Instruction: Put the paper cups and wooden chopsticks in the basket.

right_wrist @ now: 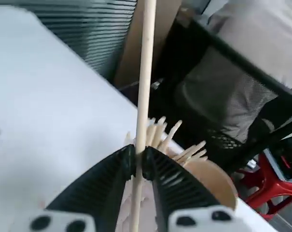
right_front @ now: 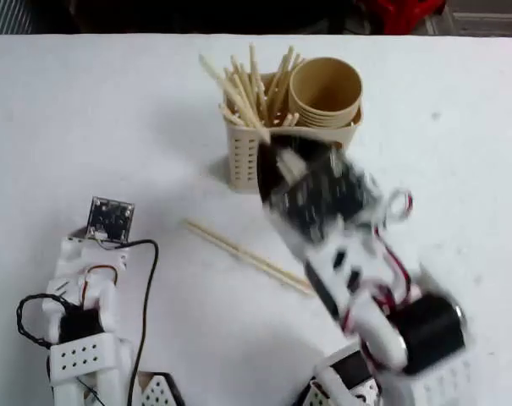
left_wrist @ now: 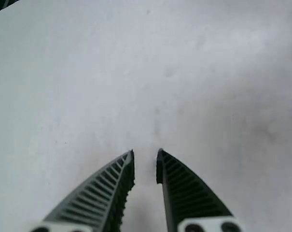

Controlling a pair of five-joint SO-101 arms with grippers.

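white desk (right_front: pixel 86 110), dark room clutter past its far edge. basket (right_front: pixel 243 156) stands mid-desk toward that far edge and already holds a stack of paper cups (right_front: pixel 325 89) beside a bundle of wooden chopsticks (right_front: pixel 251 85).

right fingers (right_wrist: pixel 127 162) hang at the near side of the basket, a little above it. they're clenched on a single chopstick (right_wrist: pixel 146 72), which runs on well past the tips, roughly in line with them.

what looks like a pair of loose chopsticks (right_front: pixel 247 252) lies flat on the desk on the arms' side of the basket, apart from it.

left fingers (left_wrist: pixel 129 169) sit well away from the basket over bare desk, slightly parted with a narrow gap, gripping nothing.

handling, my read: sticks are light, stiff, thin and smooth, so they can pivot or slip in a pinch. grab across the shaft near mid-length. lying flat, they're hard to get under. cups are light and crushable, so take them at the rim with a gentle squeeze.
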